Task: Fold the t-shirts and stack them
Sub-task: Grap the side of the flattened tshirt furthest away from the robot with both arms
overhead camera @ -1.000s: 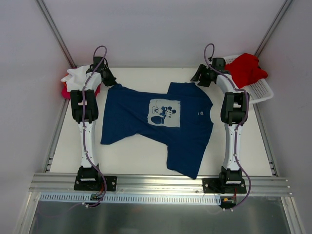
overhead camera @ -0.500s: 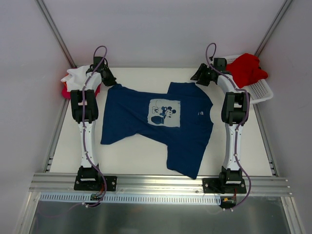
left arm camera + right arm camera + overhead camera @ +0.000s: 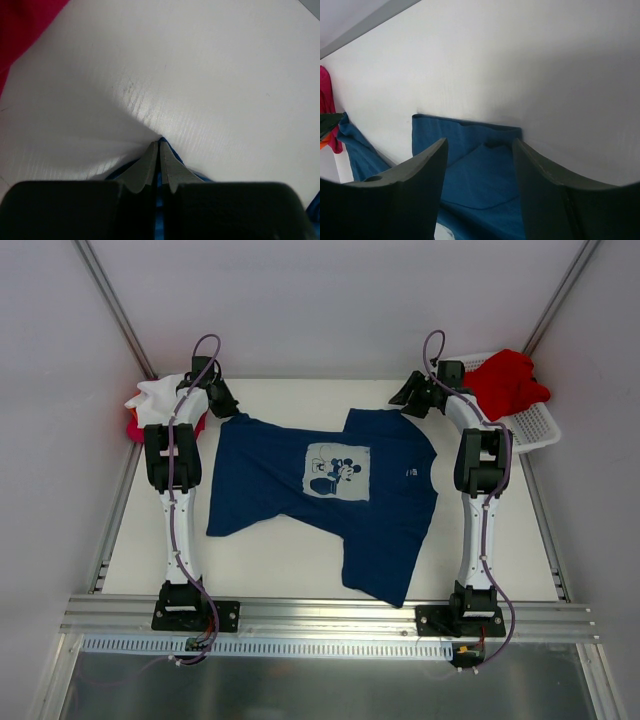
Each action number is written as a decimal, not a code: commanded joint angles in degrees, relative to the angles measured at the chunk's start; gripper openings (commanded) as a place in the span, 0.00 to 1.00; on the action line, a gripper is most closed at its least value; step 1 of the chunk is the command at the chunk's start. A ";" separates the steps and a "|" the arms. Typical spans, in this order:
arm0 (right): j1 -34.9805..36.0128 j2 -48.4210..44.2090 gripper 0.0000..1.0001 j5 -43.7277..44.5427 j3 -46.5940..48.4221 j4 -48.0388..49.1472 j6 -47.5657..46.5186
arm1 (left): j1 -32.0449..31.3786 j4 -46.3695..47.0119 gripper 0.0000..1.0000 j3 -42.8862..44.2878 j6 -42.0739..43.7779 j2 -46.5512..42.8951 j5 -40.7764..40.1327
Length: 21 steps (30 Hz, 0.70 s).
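Pre-fold grasp: my left end effector (image 3: 159, 150) is clamped on the far-left corner of the navy t-shirt (image 3: 330, 495) spread on the counter (image 3: 280, 562); I judge the open, empty right end effector (image 3: 479, 146) must next pinch the far-right corner.

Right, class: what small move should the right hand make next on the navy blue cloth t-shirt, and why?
Probably lower the right hand and close it on the far edge of the navy blue cloth t-shirt. Its jaws stand open over that edge, while the left hand is shut on the shirt's other far corner.
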 commanded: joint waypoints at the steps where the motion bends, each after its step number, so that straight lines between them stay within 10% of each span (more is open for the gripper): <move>1: -0.95 0.23 0.58 -1.02 -0.84 0.31 2.20 | -0.29 -1.87 0.00 -0.58 1.29 -3.61 -0.76; 21: 2.21 -5.93 0.59 14.19 0.21 -8.91 -12.57 | -0.37 -1.78 0.00 -1.11 1.29 -3.70 -0.85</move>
